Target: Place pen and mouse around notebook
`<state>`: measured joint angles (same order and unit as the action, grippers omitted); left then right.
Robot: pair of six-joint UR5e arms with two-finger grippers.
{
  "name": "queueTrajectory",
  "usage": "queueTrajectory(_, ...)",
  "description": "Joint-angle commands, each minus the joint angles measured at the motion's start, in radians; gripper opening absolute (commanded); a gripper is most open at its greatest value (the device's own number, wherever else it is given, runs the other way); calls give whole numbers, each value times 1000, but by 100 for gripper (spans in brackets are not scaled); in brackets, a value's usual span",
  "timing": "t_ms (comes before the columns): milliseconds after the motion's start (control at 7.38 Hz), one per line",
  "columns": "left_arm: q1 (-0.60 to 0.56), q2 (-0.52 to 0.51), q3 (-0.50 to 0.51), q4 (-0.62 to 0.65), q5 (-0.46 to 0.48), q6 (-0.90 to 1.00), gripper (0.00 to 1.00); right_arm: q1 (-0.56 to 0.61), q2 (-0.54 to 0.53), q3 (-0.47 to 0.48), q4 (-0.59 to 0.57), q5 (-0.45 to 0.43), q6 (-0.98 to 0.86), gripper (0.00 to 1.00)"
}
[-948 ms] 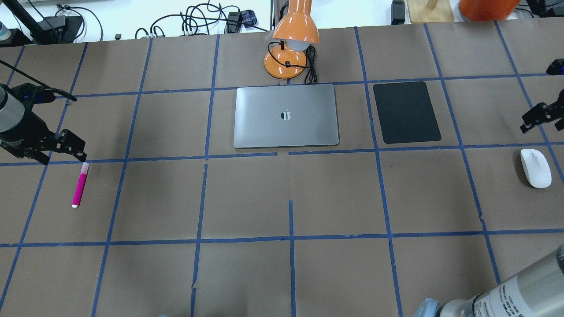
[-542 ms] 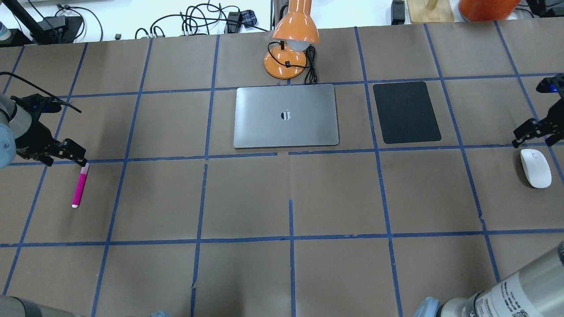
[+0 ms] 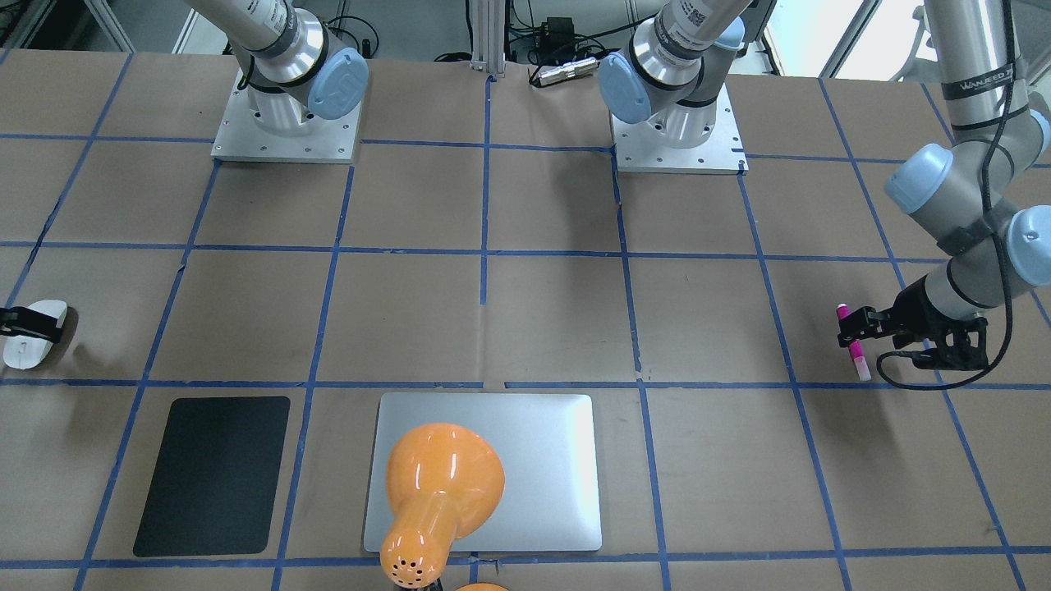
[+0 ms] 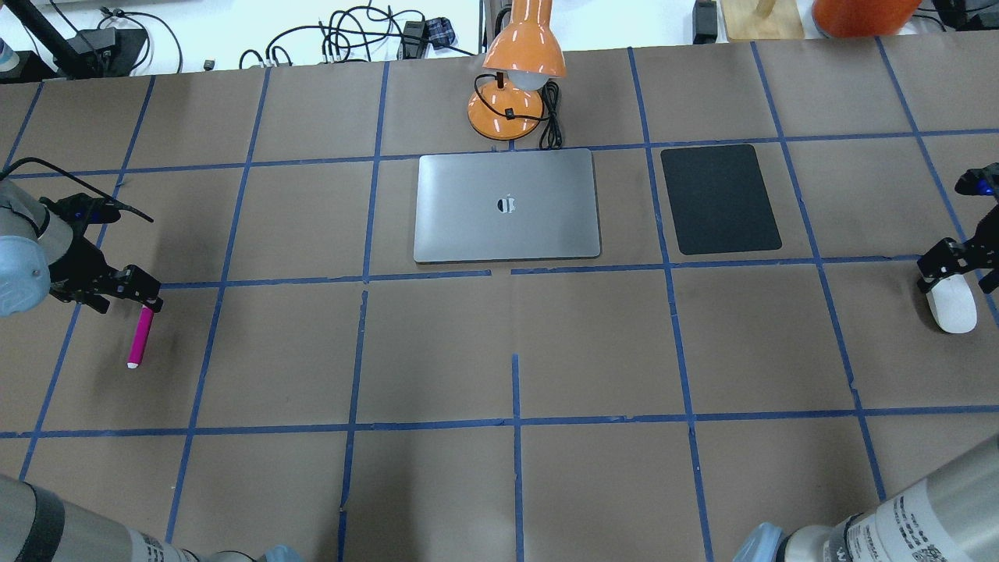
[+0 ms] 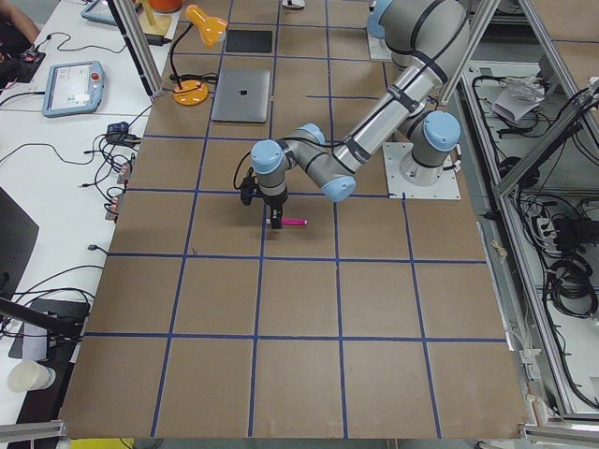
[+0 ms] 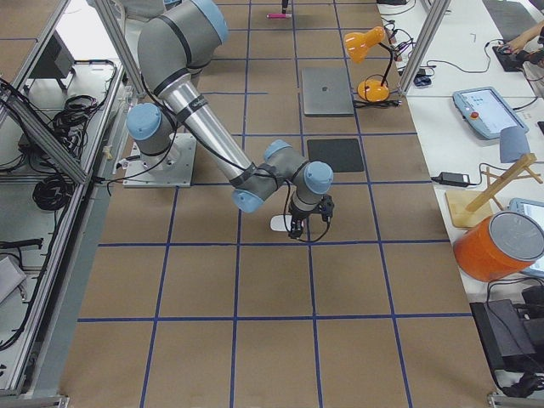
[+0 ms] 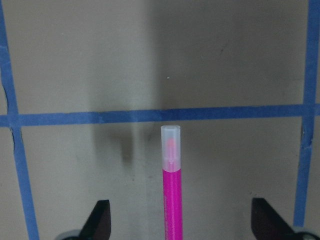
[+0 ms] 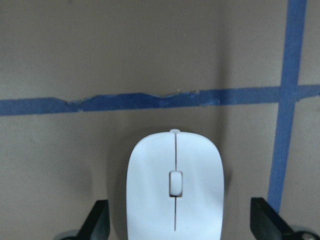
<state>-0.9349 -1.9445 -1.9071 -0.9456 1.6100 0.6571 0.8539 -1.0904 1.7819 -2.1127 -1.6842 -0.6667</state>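
The magenta pen [image 4: 140,337] lies on the table at the far left, its pale end [image 7: 171,147] pointing away from the robot. My left gripper [image 4: 147,300] is open and low over that end, one finger on each side of the pen [image 7: 171,200]. The white mouse [image 4: 954,309] rests at the far right. My right gripper [image 4: 946,269] is open and straddles the mouse [image 8: 174,185], apart from it. The silver notebook [image 4: 507,204] lies closed at the centre back, far from both grippers.
An orange desk lamp [image 4: 521,74] with a black cord stands just behind the notebook. A black mat [image 4: 719,199] lies to the notebook's right. The brown table cover [image 4: 515,351] carries a grid of blue tape lines.
Both grippers have moved toward the robot and down. The left one now covers the pen's far end. The right one has reached the mouse's far end. Pen and mouse have not moved.
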Motion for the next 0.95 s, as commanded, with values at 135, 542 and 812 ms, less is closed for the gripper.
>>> queueTrajectory(135,1,-20,-9,1,5,6,77,-1,-3,27,-16,-20,-7,97)
queueTrajectory(542,1,-45,0,-1,7,3,75,-1,-3,25,-13,-23,-11,43)
queueTrajectory(812,1,-45,6,1,5,-2,55,-1,-14,10,-12,-26,-10,28)
